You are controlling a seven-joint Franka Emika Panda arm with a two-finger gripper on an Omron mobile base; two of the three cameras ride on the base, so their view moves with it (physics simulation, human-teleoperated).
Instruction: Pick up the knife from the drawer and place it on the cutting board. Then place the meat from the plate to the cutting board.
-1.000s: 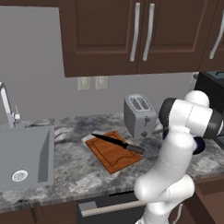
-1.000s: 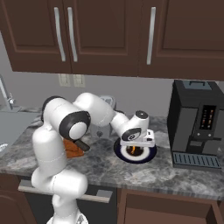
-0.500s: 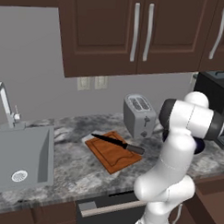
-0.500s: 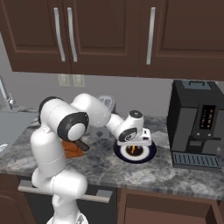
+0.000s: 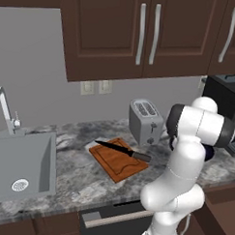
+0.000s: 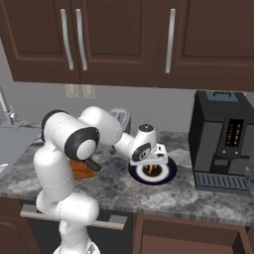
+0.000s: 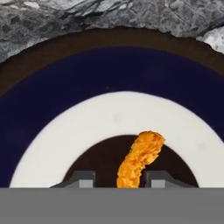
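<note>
Take the plate (image 6: 168, 174) as your landmark: it sits on the grey stone counter (image 6: 149, 196) just left of the black coffee machine (image 6: 223, 141), and your gripper (image 6: 150, 167) is down over its dark centre. In your hand view the two fingertips (image 7: 81, 178) stand narrow, one on each side of the near end of the meat (image 7: 139, 158), very close to it, but you cannot tell whether they already pinch it. The meat lies on the brown centre of the plate, its far end reaching onto the white ring. Well to the left of the plate, past the toaster (image 5: 146, 121), the cutting board (image 5: 118, 160) lies flat on the counter with the knife (image 5: 123, 149) resting across it, blade pointing toward the sink (image 5: 20, 166).
</note>
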